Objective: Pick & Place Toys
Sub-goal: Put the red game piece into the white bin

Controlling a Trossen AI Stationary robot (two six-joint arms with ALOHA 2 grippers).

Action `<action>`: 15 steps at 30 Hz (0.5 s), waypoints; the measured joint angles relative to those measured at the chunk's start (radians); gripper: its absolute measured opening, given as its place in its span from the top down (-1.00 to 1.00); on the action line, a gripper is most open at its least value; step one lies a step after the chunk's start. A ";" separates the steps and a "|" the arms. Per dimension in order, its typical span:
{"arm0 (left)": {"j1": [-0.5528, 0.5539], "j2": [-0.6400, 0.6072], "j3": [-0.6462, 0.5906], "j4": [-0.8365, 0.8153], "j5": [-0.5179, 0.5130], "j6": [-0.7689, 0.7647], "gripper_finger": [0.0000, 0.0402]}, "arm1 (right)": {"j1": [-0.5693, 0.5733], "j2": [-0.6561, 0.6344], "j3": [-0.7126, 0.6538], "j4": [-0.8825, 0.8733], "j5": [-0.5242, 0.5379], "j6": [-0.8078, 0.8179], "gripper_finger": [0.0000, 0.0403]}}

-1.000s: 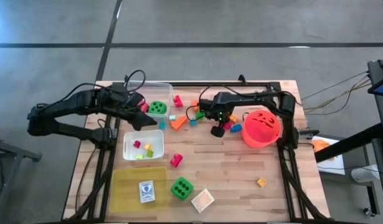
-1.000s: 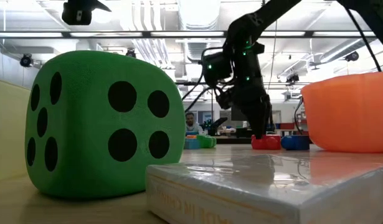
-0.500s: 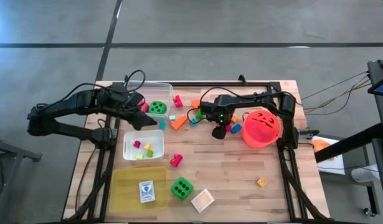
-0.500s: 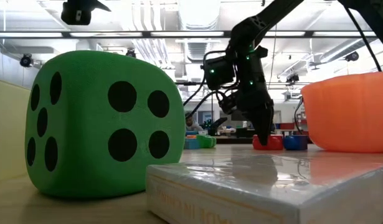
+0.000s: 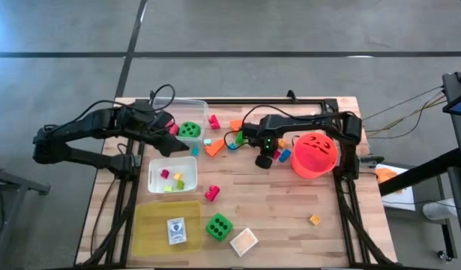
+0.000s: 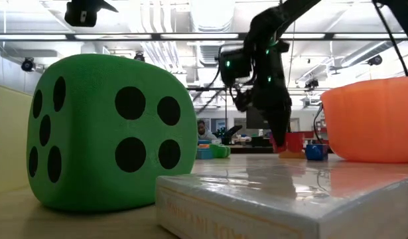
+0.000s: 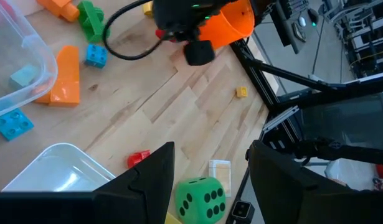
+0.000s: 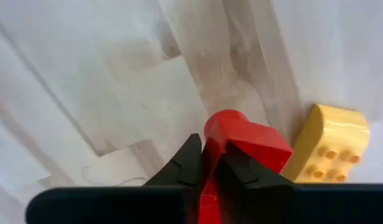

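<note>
Tilting upward in the right pincer (image 8: 207,163): red block (image 8: 241,140).

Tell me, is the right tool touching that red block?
Touching. In the right wrist view the right tool's dark fingers are pinched shut on the red block, with no gap between them.

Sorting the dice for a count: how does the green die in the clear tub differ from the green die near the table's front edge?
The green die in the clear tub sits inside walls; the green die near the front edge stands on bare table, beside a yellow tray. Both are green with black dots.
</note>
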 joint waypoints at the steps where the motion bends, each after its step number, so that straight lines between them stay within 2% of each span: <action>1: 0.000 0.001 0.000 0.000 0.000 -0.001 0.04 | 0.001 -0.014 0.000 0.002 -0.002 0.000 0.92; 5: 0.000 0.002 0.000 0.000 -0.008 -0.001 0.04 | 0.008 -0.050 0.000 0.005 -0.013 0.018 0.92; 15: 0.000 0.002 0.000 0.039 -0.041 -0.004 0.04 | 0.044 -0.237 0.000 0.082 -0.159 0.114 0.92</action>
